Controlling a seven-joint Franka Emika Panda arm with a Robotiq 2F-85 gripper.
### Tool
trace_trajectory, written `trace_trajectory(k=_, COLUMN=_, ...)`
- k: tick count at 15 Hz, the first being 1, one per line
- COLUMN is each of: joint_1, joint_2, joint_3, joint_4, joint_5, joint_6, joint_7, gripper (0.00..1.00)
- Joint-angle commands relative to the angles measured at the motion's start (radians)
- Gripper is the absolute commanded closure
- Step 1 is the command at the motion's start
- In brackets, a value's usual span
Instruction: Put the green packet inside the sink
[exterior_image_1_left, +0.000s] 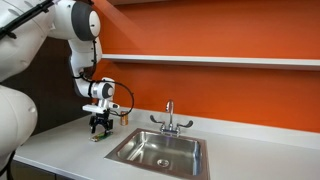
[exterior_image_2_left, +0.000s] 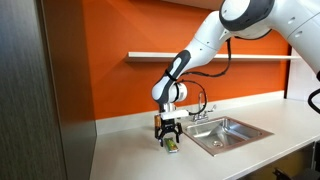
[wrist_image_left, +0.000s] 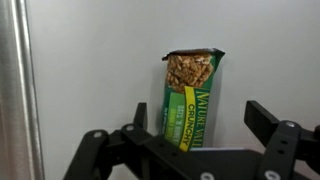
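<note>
The green packet (wrist_image_left: 190, 95) lies flat on the white counter, a granola bar wrapper with a picture of oats at its far end. It also shows in both exterior views (exterior_image_1_left: 97, 137) (exterior_image_2_left: 172, 146). My gripper (wrist_image_left: 203, 120) is open, pointing straight down just above it, with one finger on each side of the packet's near half. The fingers are apart from the packet. The gripper shows in both exterior views (exterior_image_1_left: 98, 127) (exterior_image_2_left: 168, 135). The stainless steel sink (exterior_image_1_left: 125, 152) (exterior_image_2_left: 205, 140) is set in the counter right beside the packet.
A chrome two-handled faucet (exterior_image_1_left: 170, 118) (exterior_image_2_left: 200, 108) stands behind the basin. An orange wall with a white shelf (exterior_image_1_left: 220, 60) (exterior_image_2_left: 200, 57) runs along the back. A metal strip (wrist_image_left: 10, 90) runs along the wrist view's left edge.
</note>
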Motion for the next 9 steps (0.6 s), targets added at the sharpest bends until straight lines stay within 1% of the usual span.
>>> trace_trajectory(k=1, joint_1=0.007, joint_2=0.014, joint_3=-0.01, joint_4=0.029, joint_5=0.013, joint_6=-0.021, joint_7=-0.02, gripper=0.0)
trace_trajectory(k=6, joint_1=0.005, joint_2=0.017, joint_3=-0.011, joint_4=0.029, joint_5=0.016, joint_6=-0.02, joint_7=-0.02, gripper=0.0)
trace_trajectory(k=7, joint_1=0.005, joint_2=0.018, joint_3=-0.012, joint_4=0.029, joint_5=0.016, joint_6=-0.019, joint_7=-0.022, gripper=0.18)
trace_trajectory(k=9, joint_1=0.003, joint_2=0.022, joint_3=-0.012, joint_4=0.03, joint_5=0.017, joint_6=-0.019, joint_7=-0.023, gripper=0.35)
